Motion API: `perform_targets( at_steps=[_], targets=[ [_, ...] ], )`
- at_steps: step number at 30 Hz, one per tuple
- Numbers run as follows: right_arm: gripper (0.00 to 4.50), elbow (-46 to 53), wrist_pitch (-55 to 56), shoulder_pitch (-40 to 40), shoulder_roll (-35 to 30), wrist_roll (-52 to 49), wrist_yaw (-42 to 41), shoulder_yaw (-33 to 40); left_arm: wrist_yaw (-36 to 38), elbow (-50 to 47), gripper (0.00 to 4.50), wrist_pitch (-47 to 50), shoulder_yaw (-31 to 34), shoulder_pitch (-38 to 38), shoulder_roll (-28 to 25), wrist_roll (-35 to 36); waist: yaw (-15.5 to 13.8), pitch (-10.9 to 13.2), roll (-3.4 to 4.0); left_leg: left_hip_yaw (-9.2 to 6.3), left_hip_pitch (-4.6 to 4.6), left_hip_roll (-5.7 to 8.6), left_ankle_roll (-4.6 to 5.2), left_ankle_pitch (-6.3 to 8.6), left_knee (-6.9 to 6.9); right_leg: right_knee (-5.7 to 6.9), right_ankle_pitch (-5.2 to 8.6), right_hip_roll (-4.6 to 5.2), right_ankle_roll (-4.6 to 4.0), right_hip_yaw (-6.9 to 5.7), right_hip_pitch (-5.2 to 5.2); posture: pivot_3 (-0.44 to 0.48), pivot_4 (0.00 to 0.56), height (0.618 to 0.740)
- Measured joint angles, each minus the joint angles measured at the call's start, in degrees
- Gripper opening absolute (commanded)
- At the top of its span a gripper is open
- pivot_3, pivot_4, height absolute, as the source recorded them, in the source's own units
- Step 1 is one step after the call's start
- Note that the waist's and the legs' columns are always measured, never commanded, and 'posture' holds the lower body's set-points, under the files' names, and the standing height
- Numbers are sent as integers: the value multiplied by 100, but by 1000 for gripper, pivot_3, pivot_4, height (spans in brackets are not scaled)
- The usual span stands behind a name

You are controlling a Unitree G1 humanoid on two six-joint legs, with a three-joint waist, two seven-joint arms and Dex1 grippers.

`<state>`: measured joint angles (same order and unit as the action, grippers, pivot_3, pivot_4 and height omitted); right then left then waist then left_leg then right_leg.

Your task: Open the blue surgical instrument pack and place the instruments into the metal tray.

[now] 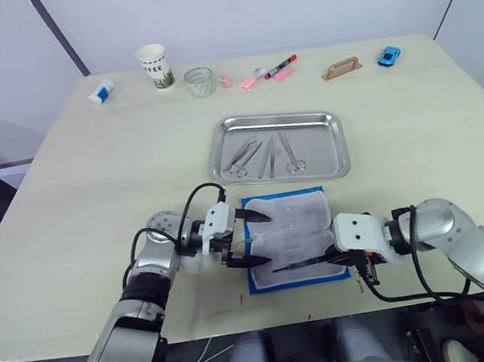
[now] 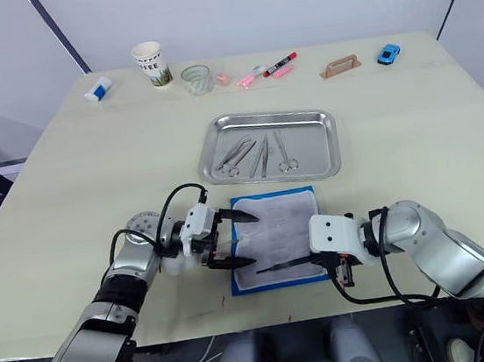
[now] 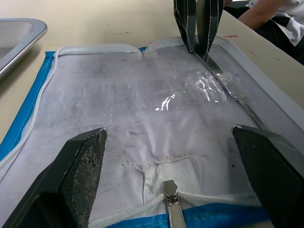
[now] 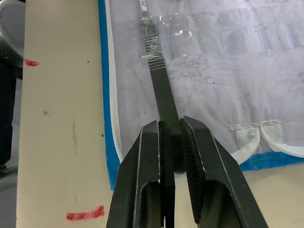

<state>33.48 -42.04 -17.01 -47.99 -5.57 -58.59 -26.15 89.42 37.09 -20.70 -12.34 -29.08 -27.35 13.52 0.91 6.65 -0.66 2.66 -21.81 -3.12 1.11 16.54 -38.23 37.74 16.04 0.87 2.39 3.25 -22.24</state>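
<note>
The blue surgical instrument pack (image 1: 305, 226) lies open near the table's front edge, its pale lining (image 3: 142, 104) facing up. My left gripper (image 1: 265, 238) is open over the pack's left edge, one finger on each side of a zipper pull (image 3: 172, 190). My right gripper (image 4: 171, 126) is shut on the dark handle of a slender instrument (image 4: 159, 80). That tool lies along the pack's front side with its middle under clear film. Just beyond the pack, the metal tray (image 1: 337, 147) holds ring-handled forceps (image 1: 290, 153) and tweezers (image 1: 267, 157).
Along the table's far edge stand a small white bottle (image 1: 100, 92), a paper cup (image 1: 154, 66), a glass (image 1: 199, 81), pink markers (image 1: 251, 78), a red marker (image 1: 281, 66), a tan handle-shaped piece (image 1: 341, 68) and a blue toy car (image 1: 389, 56). A person (image 3: 270, 19) is near the table.
</note>
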Motion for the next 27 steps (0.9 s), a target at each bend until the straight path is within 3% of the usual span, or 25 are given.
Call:
perform_targets(
  at_steps=[6,16,23,27],
  targets=[
    [85,105,-52,-63,-246,-43,-89,96,0,-1,4500,2,2,-2,3,-1,1,0,1,-1,0,0,0,0,0,0,0,0,0,-1,0,0,150,740],
    [85,45,469,503,-1036,-297,-328,981,-16,80,4500,13,13,-81,92,-87,-16,2,4,-1,-3,3,0,0,-1,-1,0,4,1,-3,1,0,150,740],
    [85,-250,1024,1170,-1503,-648,-646,2060,-16,68,4500,8,57,-36,82,-86,-14,-2,9,-1,-1,2,0,0,-1,-1,0,1,1,-2,2,0,150,740],
    [85,-283,821,1338,-1222,-1203,-577,2757,-15,64,4500,5,64,-12,64,-83,6,-3,6,2,2,0,0,0,0,0,-1,-2,2,5,3,0,150,740]
  ],
)
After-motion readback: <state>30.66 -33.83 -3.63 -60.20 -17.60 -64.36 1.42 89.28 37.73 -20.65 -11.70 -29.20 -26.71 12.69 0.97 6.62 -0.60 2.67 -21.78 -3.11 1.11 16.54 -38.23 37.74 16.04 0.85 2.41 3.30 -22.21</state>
